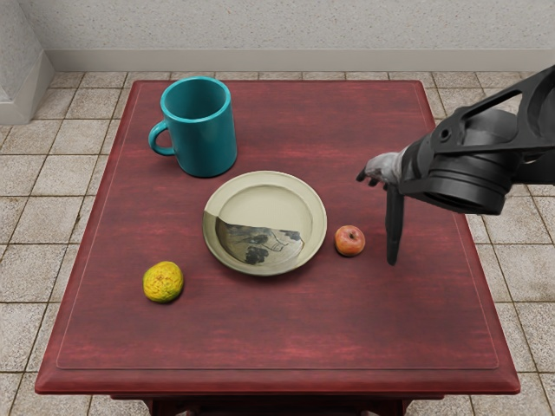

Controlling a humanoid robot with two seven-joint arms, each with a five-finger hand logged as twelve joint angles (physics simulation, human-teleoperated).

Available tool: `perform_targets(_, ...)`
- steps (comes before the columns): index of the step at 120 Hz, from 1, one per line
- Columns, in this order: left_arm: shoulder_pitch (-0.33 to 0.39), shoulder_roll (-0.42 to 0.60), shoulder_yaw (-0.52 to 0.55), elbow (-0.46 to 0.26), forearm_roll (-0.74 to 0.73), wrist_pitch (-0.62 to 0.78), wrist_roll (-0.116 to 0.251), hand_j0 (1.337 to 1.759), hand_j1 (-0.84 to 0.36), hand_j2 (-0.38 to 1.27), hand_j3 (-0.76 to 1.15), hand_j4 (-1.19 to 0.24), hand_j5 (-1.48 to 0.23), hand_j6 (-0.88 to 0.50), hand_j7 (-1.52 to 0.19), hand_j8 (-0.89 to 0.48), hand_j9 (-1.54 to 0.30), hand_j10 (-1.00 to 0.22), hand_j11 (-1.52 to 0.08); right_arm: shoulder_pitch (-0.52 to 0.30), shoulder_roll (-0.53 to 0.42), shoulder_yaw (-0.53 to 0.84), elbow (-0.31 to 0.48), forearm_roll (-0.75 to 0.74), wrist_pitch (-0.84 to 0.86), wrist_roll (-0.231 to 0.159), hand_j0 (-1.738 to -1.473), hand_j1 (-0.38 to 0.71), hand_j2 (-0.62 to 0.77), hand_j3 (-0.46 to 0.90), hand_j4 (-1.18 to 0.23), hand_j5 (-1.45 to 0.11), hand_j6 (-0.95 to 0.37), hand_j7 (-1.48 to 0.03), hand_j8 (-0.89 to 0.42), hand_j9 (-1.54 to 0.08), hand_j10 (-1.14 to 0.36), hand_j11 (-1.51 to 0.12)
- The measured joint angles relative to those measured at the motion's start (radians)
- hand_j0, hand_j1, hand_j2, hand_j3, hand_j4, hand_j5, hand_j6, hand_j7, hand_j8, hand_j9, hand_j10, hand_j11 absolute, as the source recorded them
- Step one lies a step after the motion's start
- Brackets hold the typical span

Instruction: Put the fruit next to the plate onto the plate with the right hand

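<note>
Right hand [386,173] mostly hidden behind its forearm [468,169], near apple [349,240].

The right arm [486,156] comes in from the right edge, bulky and dark, angled down and to the left. The right hand [386,173] at its end holds nothing. Its fingers are loosely spread, and one dark finger [394,230] points straight down.

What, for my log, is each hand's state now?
Left hand: not in view.
Right hand: open, fingers spread, holding nothing, near the red fruit.
</note>
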Motion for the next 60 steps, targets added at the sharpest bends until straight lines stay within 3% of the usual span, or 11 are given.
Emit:
perform_targets(35, 0.000, 0.000, 0.000, 0.000, 0.000, 0.000, 0.000, 1.658, 0.06, 0.05, 0.00, -0.24, -0.32, -0.24, -0.32, -0.24, -0.32, -0.24, -0.32, -0.031, 0.133, 0.005, 0.000, 0.093, -0.205, -0.005, -1.658, -0.12, -0.04, 0.00, -0.19, -0.24, -0.19, -0.24, -0.19, -0.24, -0.19, -0.24)
perform_targets(60, 0.000, 0.000, 0.000, 0.000, 0.000, 0.000, 0.000, 1.658, 0.06, 0.05, 0.00, -0.24, -0.32, -0.24, -0.32, -0.24, -0.32, -0.24, -0.32, -0.076, 0.210, 0.014, -0.001, 0.122, -0.344, -0.019, -1.658, -0.08, -0.05, 0.00, -0.23, -0.30, -0.23, -0.30, -0.23, -0.30, -0.23, -0.30)
